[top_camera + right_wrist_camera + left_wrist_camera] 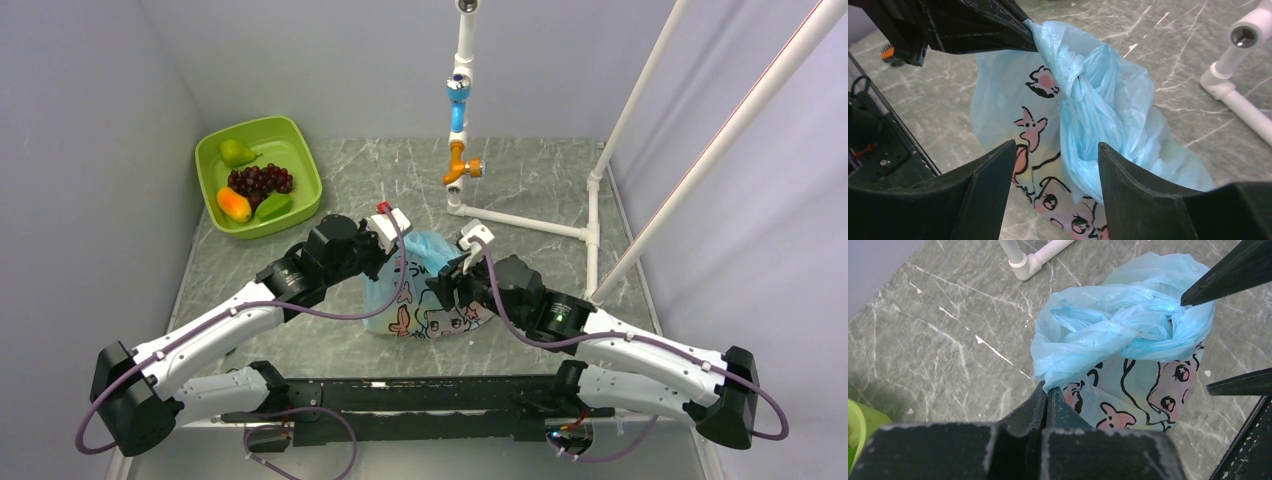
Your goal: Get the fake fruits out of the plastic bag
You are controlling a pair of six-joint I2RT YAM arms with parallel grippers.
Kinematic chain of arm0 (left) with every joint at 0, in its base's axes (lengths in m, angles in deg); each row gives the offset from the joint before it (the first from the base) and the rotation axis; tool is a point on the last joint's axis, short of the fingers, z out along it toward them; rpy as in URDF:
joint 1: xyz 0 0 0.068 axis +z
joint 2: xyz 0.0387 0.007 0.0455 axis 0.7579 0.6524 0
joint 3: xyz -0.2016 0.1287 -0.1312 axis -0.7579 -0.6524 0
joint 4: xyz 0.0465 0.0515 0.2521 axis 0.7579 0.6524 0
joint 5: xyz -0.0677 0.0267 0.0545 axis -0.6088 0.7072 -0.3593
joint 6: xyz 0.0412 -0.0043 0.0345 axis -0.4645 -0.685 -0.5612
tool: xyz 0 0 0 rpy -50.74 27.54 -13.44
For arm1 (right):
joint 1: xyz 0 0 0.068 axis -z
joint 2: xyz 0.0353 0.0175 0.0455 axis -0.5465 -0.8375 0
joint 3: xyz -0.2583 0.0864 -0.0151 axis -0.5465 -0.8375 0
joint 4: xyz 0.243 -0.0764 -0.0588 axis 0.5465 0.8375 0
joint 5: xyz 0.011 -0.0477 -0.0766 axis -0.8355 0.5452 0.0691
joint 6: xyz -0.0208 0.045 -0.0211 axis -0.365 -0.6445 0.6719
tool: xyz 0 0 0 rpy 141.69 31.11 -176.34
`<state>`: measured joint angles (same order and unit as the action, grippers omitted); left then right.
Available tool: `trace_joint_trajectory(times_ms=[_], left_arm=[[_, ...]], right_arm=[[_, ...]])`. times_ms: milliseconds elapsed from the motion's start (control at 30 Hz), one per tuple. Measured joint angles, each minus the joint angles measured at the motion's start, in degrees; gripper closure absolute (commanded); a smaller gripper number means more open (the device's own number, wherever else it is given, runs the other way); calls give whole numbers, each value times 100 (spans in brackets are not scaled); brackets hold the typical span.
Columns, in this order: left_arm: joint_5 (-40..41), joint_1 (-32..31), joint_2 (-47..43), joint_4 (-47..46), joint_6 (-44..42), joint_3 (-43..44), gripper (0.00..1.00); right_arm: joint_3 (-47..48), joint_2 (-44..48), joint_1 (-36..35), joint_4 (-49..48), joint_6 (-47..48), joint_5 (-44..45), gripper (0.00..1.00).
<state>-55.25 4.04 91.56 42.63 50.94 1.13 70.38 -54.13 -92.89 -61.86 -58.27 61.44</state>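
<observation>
Bag (425, 290) sits mid-table (540, 180), between my two arms.
Left gripper (1045, 386) clenched on the bag's rim; right gripper (1055, 150) released, jaws straddling the bunched top. Bag contents hidden. Tub (290, 140) at far left, well apart, holds orange fruit (233, 203) and green fruit (272, 206).

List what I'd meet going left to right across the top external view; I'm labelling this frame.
Lime-green tub → left claw, shut on the bag's rim → plastic bag → right claw, open → white pipe frame.
</observation>
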Motion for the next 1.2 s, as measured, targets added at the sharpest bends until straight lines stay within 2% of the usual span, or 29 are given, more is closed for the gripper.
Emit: trace_joint_trajectory(times_ms=[367,533,667,733,900,1033,1200], left_arm=[[11,2,-66,2,9,0,100],[7,2,-66,37,22,7,100],[9,2,-90,107,22,17,100],[9,2,-111,111,24,17,100],[9,2,-131,133,39,17,100],[11,2,-131,136,42,20,100],[96,2,-151,168,44,20,100]], right_arm=[[308,-509,232,-39,-1082,-219,43],[317,-693,461,-42,-1252,-474,52],[332,-957,516,-44,-1255,-660,65],[391,-1176,516,-33,-1215,-752,69],[446,-1480,516,-42,-1167,-988,64],[444,-1482,516,-96,-1126,-1165,52],[433,-1580,516,-157,-1102,-1388,54]])
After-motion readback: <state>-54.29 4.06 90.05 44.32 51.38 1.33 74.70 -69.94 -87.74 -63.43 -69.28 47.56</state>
